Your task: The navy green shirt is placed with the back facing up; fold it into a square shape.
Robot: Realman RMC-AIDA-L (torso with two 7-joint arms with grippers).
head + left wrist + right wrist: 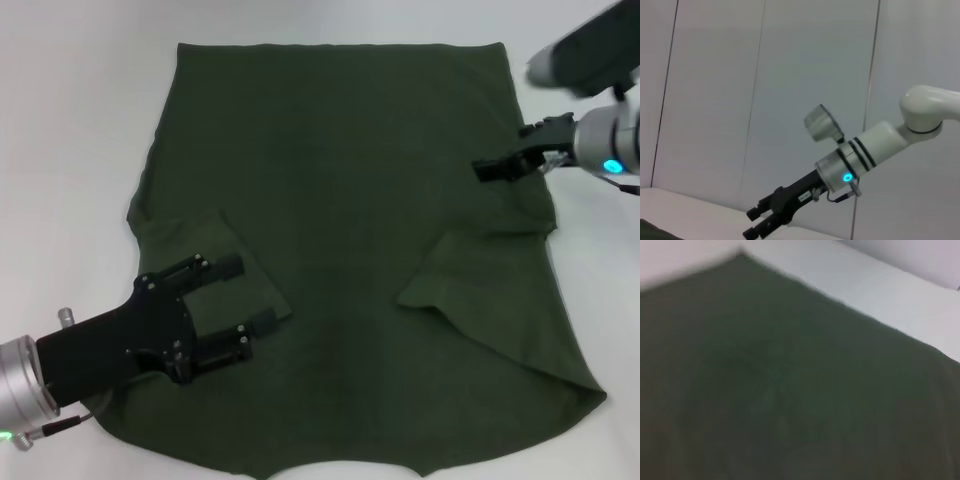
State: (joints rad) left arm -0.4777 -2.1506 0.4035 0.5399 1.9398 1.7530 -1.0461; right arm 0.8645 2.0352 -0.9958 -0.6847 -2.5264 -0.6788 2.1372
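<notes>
The navy green shirt [350, 200], a large plain dark olive-green short-sleeved garment of soft matte fabric, lies spread flat across the white table [70, 120] and covers most of it, its straight hem at the far side from the robot. Both sleeves are folded inward onto the body of the garment: the left sleeve forms a small flap near the left edge, the right sleeve a larger triangular flap near the right edge. The black left pincer [245, 305] sits well above the folded left sleeve, its two fingers spread wide apart with dark fabric visible between them, holding nothing that can be confirmed. The black right pincer [487, 168] is at the right edge of the shirt, above the folded right sleeve, its tips well above the cloth; its fingers are spread wide apart, and they pinch no fabric. In the left wrist view the right pincer [756, 224] shows with its silver wrist band and a lit cyan indicator, fingers widely parted. The right wrist view shows the shirt [790, 390] surface with the table [880, 285] beyond one corner.
</notes>
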